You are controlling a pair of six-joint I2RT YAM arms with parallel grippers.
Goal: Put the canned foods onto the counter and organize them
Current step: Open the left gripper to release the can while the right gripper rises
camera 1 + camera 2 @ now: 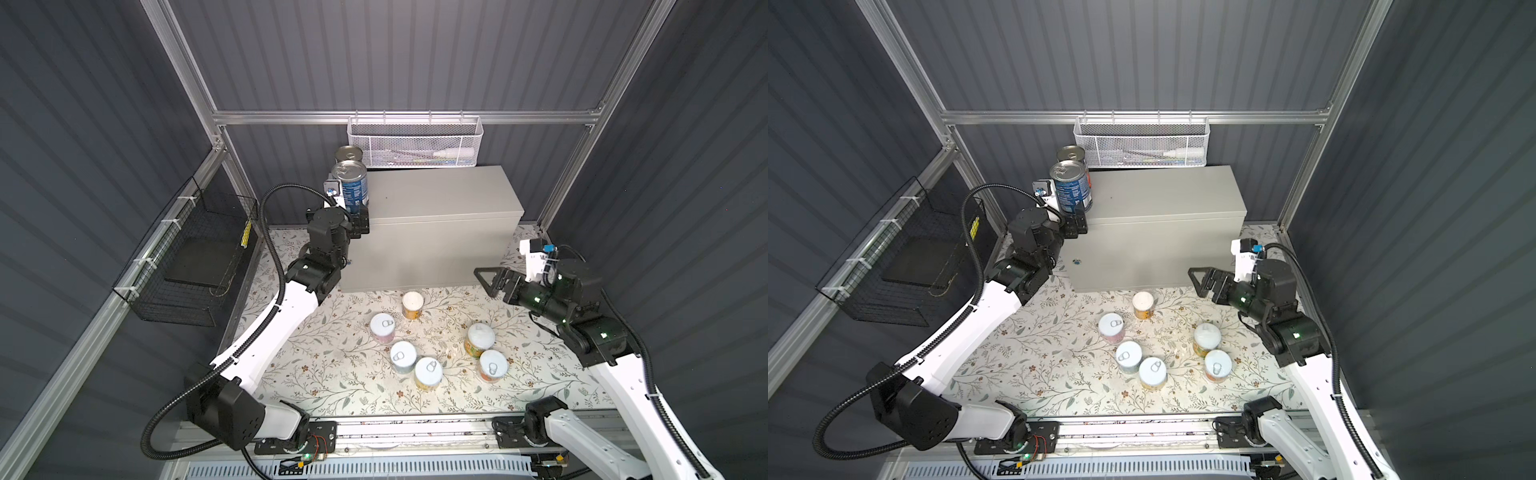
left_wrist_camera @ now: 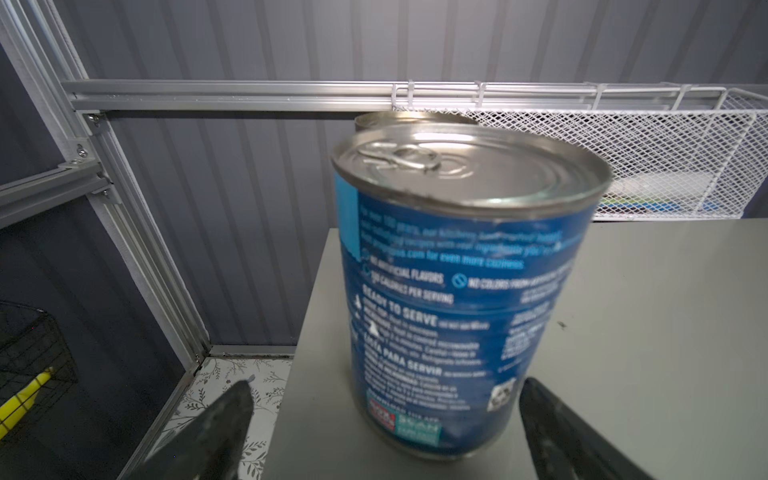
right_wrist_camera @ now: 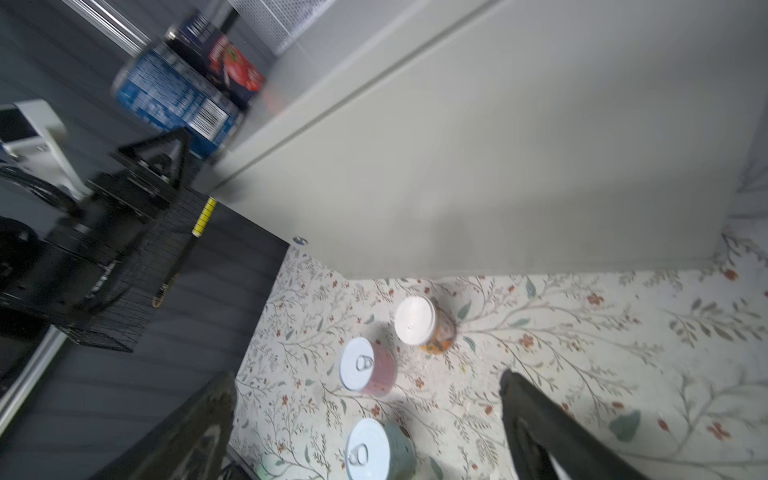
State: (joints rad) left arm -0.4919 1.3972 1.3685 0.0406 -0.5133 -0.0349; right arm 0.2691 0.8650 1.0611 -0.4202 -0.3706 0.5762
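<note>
Two tall cans with blue labels and silver lids stand on the left end of the counter [image 1: 436, 195], the near one [image 1: 350, 185] in front of the far one [image 1: 349, 154]. My left gripper [image 1: 353, 214] is open around the near can's [image 2: 457, 291] base, with its fingers [image 2: 557, 428] clear of the label. Several small white-lidded cans stand on the floral mat, among them an orange one [image 1: 412, 304], a pink one [image 1: 382, 327] and a pale one [image 1: 403, 356]. My right gripper [image 1: 486, 282] hangs open and empty above the mat, right of the counter's front, pointing toward these cans [image 3: 368, 365].
A white mesh basket [image 1: 415, 141] hangs on the rail just behind the counter. A black wire basket [image 1: 195, 257] is fixed to the left wall. Aluminium frame posts stand at both back corners. The floral mat [image 1: 332, 374] spreads in front of the counter.
</note>
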